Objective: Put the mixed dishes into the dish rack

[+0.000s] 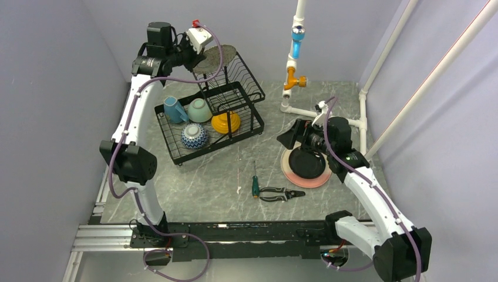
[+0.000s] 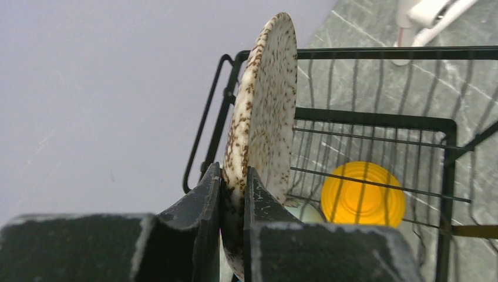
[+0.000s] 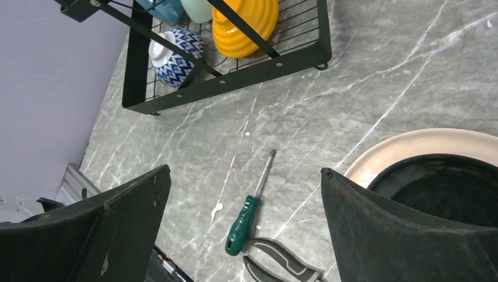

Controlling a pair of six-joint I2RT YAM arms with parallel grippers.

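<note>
My left gripper [image 1: 199, 54] is shut on the rim of the speckled grey plate [image 1: 216, 59] and holds it on edge over the raised basket of the black wire dish rack [image 1: 220, 144]. In the left wrist view the plate [image 2: 264, 106] stands upright between my fingers [image 2: 208, 200]. In the lower tray lie the blue-handled mug [image 1: 174, 109], mint-green bowl [image 1: 199, 110], orange bowl [image 1: 226, 123] and zigzag bowl [image 1: 194, 136]. My right gripper [image 1: 293, 136] is open and empty, just left of the black plate [image 1: 308, 163] stacked on the pink-cream plate [image 1: 305, 181].
A green-handled screwdriver [image 1: 255, 185] and black pliers [image 1: 281, 193] lie on the grey marble table in front of the rack, also in the right wrist view [image 3: 244, 226]. A white pipe frame with an orange fitting [image 1: 292, 79] stands behind the plates. Walls close in both sides.
</note>
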